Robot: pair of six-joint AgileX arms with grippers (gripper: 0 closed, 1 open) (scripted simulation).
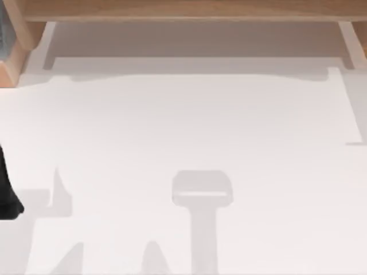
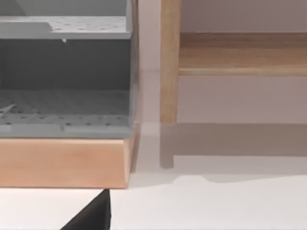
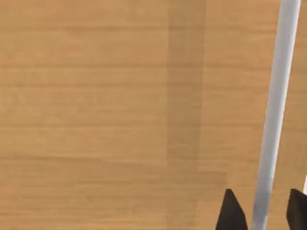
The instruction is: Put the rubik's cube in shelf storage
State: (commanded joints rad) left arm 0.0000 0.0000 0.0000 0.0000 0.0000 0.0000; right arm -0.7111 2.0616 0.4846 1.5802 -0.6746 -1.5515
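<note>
No cube seen rn. Right gripper (image 3: 261, 211) is held close over the shelf (image 3: 96, 96) board w/ fingertips apart, nothing gripped, prob post-drop. Left arm (image 1: 7, 195) is parked well short of shelf.

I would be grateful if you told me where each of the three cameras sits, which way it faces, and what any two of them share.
Top view: above the table, looking down; the shelf storage runs along the far edge, and my left arm shows dark at the left edge.
Left wrist view: on my left arm, facing the shelf's upright support, with a grey rack beside it.
Right wrist view: on my right arm, close on a wooden board; the right gripper has dark fingertips apart.
Shared: the top and left wrist views both show the shelf and the table.
</note>
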